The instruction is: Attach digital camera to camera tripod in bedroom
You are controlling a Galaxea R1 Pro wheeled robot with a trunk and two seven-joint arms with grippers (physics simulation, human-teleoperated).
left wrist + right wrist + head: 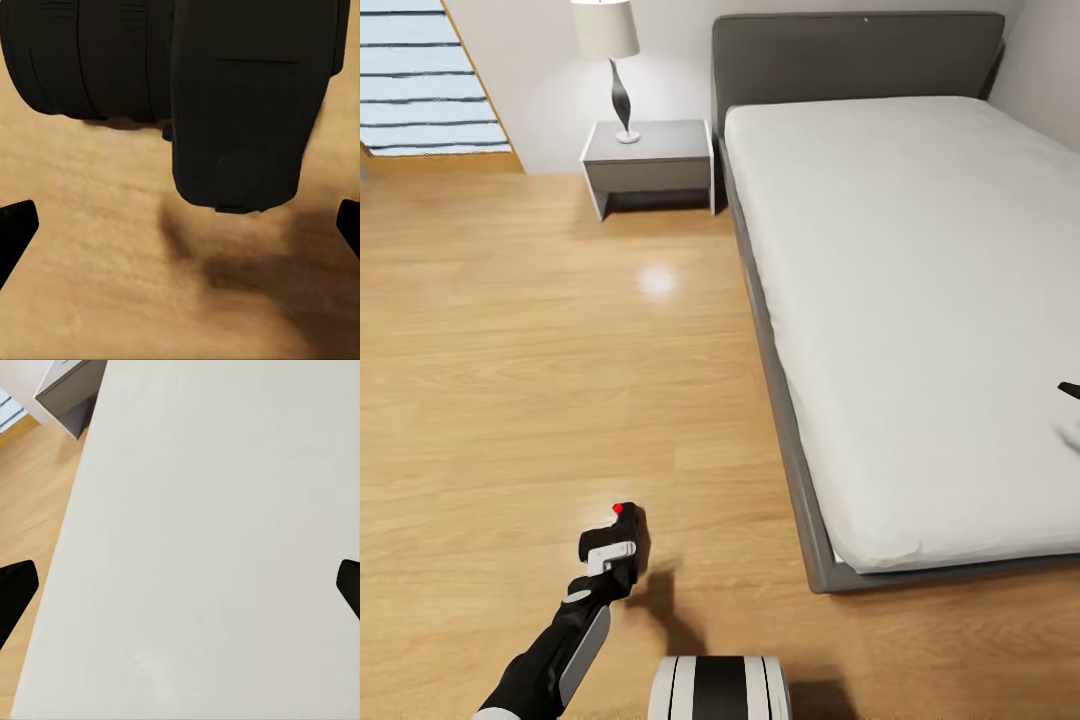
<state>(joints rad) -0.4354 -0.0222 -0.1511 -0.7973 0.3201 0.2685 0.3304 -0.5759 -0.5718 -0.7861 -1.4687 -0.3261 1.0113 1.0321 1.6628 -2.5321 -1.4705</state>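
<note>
Black against the pale wood floor (530, 380), the left gripper (622, 520) sits at about 7 o'clock in the head view, held low over the boards with its arm running in from the bottom edge. In the left wrist view the camera (225, 97) hangs large and dark, lens barrel to one side, with the fingertips (15, 232) far out at either edge of the picture. They do not touch it there, so whether the claw grips the camera higher up I cannot tell.

At 3 o'clock lies the bed (920, 300), grey frame and white mattress, headboard towards 12. A grey nightstand (650, 165) stands just beside it at 11 o'clock, with a lamp (615, 70) on top; a window (420, 80) fills the corner at 10.

Over the mattress (225, 547), the right gripper (180, 585) is spread wide, holding nothing. A dark tip at the head view's right edge may be part of it.
</note>
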